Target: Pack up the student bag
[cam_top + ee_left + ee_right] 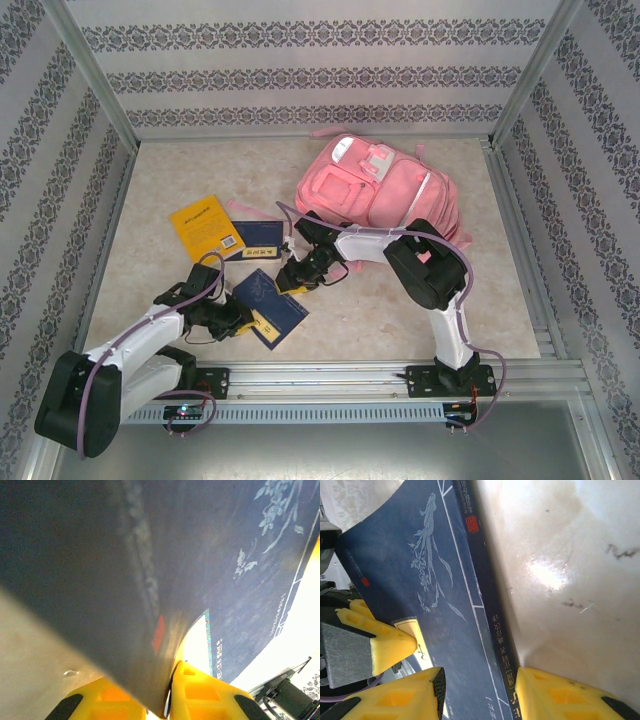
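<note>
The student bag, a large pink backpack, lies at the back right of the table. A navy book with a white flower drawing lies between my grippers. My left gripper is shut on its near edge, the yellow fingers pinching the cover. My right gripper is open at the book's far corner. In the right wrist view its fingers stand either side of the book's spine, and a yellow finger of the left gripper rests on the cover.
A yellow book and a second navy book on something pink lie left of the bag. Patterned walls and metal rails enclose the beige table.
</note>
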`<state>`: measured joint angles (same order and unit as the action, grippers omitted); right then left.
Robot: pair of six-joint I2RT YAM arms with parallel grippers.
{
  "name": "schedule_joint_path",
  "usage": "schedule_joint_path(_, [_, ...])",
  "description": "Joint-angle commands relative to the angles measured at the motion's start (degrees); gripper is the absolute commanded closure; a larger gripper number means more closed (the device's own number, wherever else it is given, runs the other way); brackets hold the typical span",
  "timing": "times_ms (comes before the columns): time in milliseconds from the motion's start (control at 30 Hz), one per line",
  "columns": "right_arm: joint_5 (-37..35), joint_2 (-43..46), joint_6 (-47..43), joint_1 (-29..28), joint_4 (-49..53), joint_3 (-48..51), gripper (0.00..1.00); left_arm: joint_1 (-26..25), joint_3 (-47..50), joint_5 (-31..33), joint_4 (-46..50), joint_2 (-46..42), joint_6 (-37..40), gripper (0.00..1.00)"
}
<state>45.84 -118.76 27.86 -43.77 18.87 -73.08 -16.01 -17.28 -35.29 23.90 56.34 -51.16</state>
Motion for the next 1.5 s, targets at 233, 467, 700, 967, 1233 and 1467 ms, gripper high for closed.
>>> schedule_joint_path(233, [0.28, 0.96, 3.56, 3.56, -4.49, 5.25, 0.55, 0.01, 1.03, -1.99, -8.8, -12.17, -1.93, 1.0])
schedule_joint_path(467, [4.93, 0.9, 4.08, 3.02, -5.75, 5.83, 0.49, -0.03, 2.69, -5.1, -14.92, -12.53, -4.58, 1.0])
schedule_joint_path(700, [-2.21, 2.66, 5.09, 5.44, -6.43, 9.43, 0.47, 0.62, 5.15, -7.52, -21.47, -17.44, -10.5, 1.0])
schedule_joint_path(967, [3.66, 5.29, 10.16, 8.96, -14.19, 14.39, 0.45, 2.25, 6.88, -9.5, -25.15, -19.74, -13.67, 1.0])
schedule_joint_path(1233, [13.14, 6.84, 18.81, 7.56, -29.62, 18.23, 0.47, 2.37, 6.96, -10.49, -27.32, -16.8, -13.47, 1.0])
schedule_joint_path(1467, [14.71, 10.48, 26.31, 7.8, -40.56, 20.87, 0.69, 2.3, 4.7, -11.11, -24.27, -14.47, -11.23, 1.0])
